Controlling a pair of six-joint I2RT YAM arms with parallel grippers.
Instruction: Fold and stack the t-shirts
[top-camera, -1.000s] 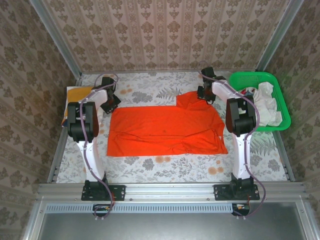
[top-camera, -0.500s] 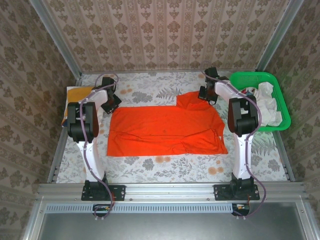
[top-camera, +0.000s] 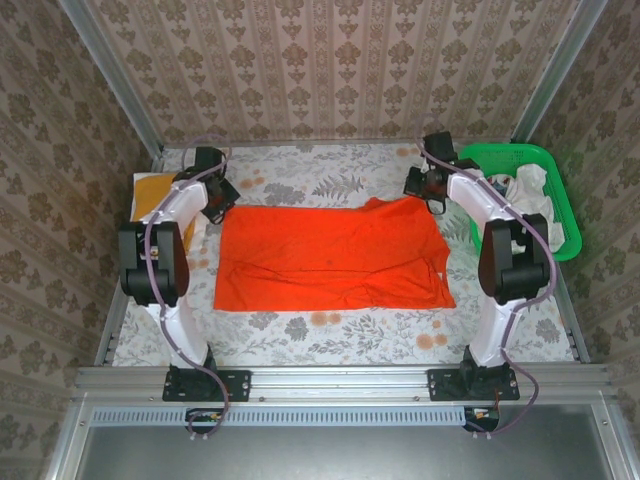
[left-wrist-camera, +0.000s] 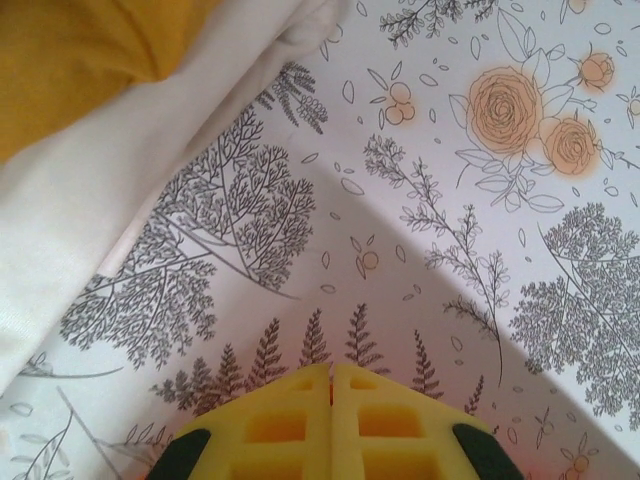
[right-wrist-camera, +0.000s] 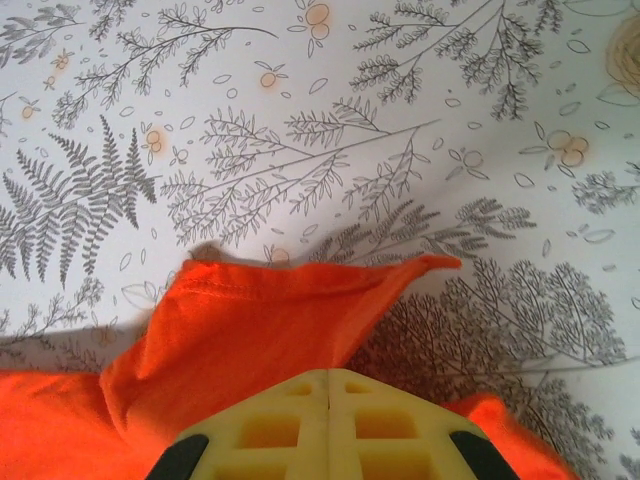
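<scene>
Its far edge lifted off the floral surface (top-camera: 330, 335), the orange tee (top-camera: 330, 255) runs its long axis left to right between the two arms, one long edge toward the bases and the other toward the back wall. A yellow tee (top-camera: 160, 190) sits folded at the far left edge, with a white tee (left-wrist-camera: 90, 230) just beside it; more white cloth fills the green basket (top-camera: 505, 150) at far right. The right pincer (top-camera: 425, 185) is at the tee's far right corner, closed on a tented fold of orange cloth. The left pincer (top-camera: 212, 195) is closed on the tee's far left corner, holding it up off the surface. That corner lies toward the back wall on the left side, so it falls to the left arm.
</scene>
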